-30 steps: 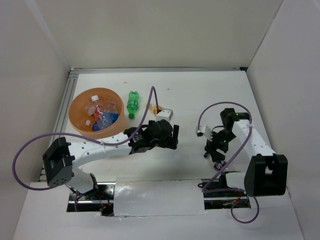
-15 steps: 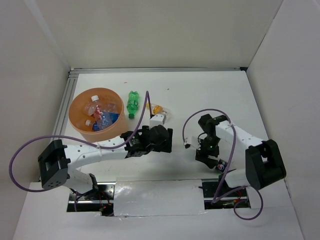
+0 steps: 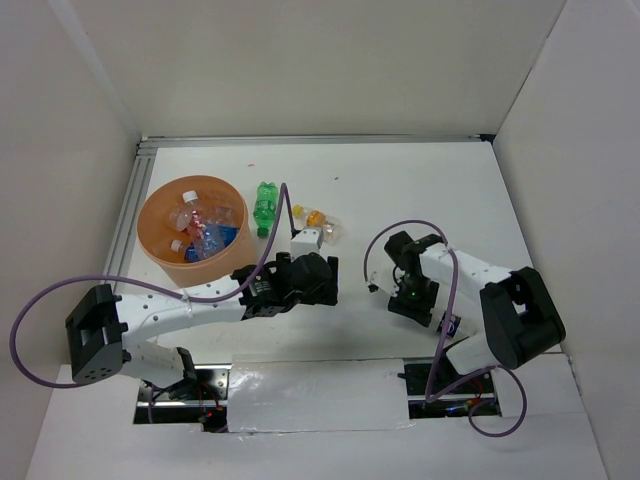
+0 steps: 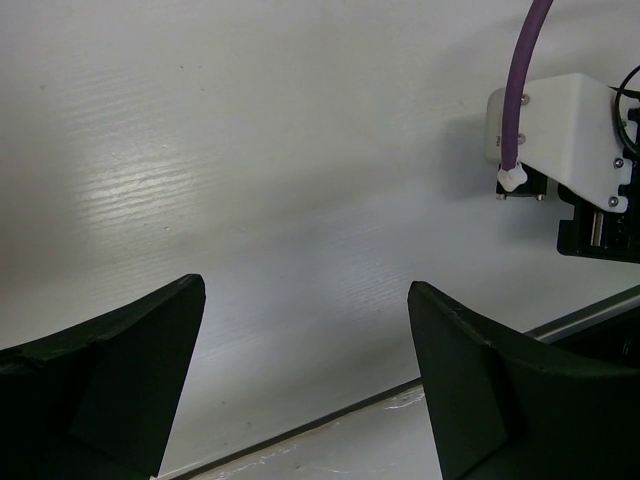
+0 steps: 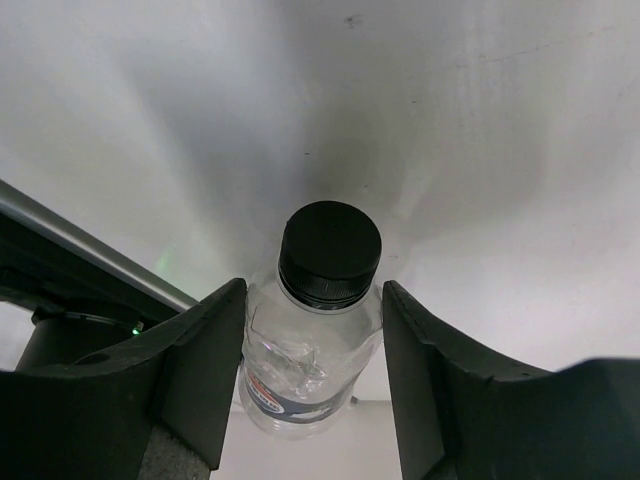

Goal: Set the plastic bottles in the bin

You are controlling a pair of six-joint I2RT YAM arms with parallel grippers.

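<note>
The orange bin (image 3: 150,215) stands at the back left with several bottles (image 3: 200,235) inside. A green bottle (image 3: 264,207) lies just right of it, and an orange-capped bottle (image 3: 315,219) lies further right. My right gripper (image 3: 415,300) (image 5: 315,370) is shut on a clear bottle (image 5: 318,340) with a black cap and a dark label. Its fingers (image 5: 200,360) press both sides, low over the table. That bottle's end shows beside the arm (image 3: 447,325). My left gripper (image 3: 322,287) (image 4: 305,380) is open and empty over bare table, below the orange-capped bottle.
The right arm's white camera mount with its purple cable (image 4: 555,125) shows at the upper right of the left wrist view. The table's near edge with grey tape (image 3: 310,390) runs just below both grippers. White walls enclose the table on three sides.
The right arm has folded leftward and its gripper has swung round over the black-capped bottle. The left gripper has drawn back left and nearer, uncovering the orange-capped bottle.
</note>
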